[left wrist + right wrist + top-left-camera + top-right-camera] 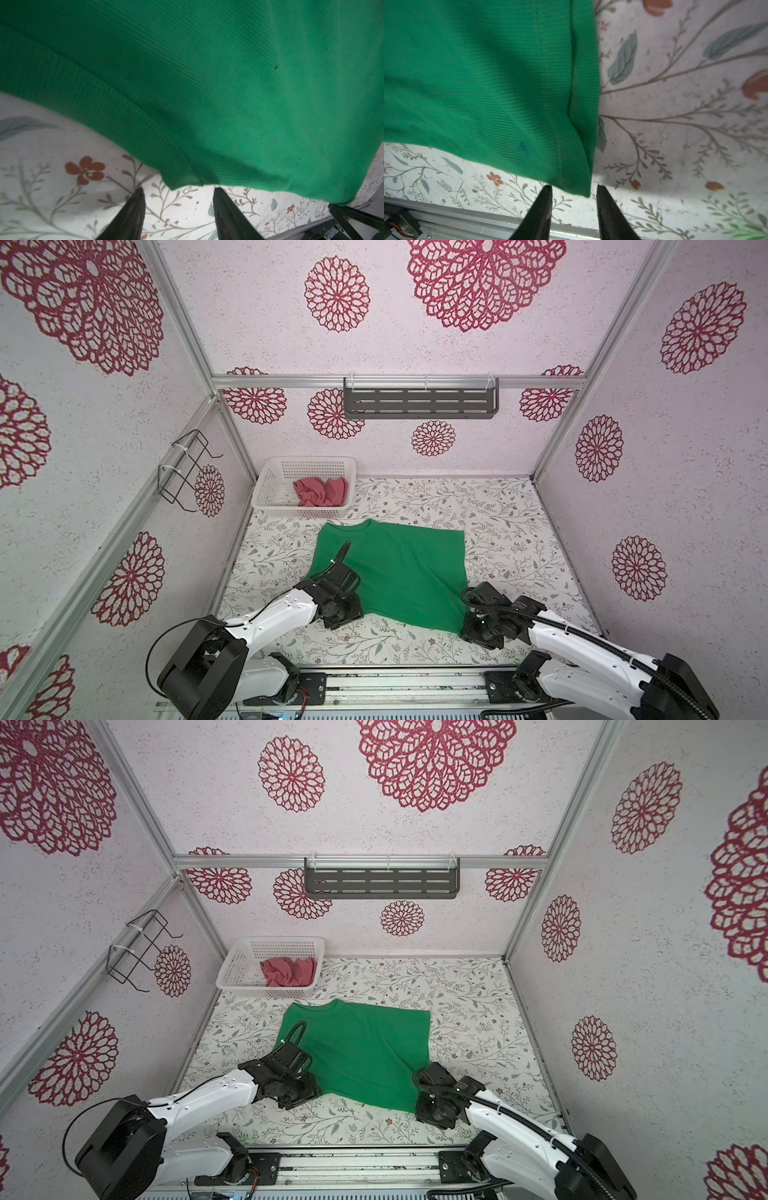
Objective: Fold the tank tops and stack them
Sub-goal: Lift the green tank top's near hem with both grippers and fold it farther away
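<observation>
Green tank top (395, 572) spread flat for folding; L gripper (178, 190) & R gripper (574, 187) agape at its near corners, nothing pinched yet.

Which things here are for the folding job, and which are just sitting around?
For the job: green tank top, spread on the table; rose-red tank top, crumpled in the white basket.
Just lying about: white basket; grey shelf on back wall; black wire rack on left wall.

white arms (286, 614), black joints (199, 659), maybe screws (291, 604)
</observation>
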Controlling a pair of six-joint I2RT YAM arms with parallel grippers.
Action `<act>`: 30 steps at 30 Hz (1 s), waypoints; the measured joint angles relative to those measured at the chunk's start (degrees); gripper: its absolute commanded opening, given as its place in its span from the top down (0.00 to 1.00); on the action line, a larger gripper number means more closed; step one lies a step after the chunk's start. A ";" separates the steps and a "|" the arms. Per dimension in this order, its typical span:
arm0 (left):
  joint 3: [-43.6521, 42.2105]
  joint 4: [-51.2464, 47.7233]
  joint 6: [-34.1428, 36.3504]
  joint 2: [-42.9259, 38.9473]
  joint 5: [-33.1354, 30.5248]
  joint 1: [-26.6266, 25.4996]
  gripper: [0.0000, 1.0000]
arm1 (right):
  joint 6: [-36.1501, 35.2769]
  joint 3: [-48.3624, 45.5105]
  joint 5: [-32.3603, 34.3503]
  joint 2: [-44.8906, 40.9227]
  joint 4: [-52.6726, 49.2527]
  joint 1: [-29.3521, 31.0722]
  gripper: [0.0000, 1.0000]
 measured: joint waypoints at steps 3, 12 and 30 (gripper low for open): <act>0.00 1.51 -0.83 0.70 0.02 -0.31 0.48 | 0.72 -0.79 0.02 0.31 1.49 0.09 0.62; -0.59 2.69 -1.97 1.38 0.04 -0.92 0.87 | 1.88 -0.59 1.40 2.84 3.91 1.01 0.92; 10.56 -17.27 9.01 -5.46 -2.49 0.70 1.00 | -6.38 17.42 1.75 9.22 -15.13 2.45 1.00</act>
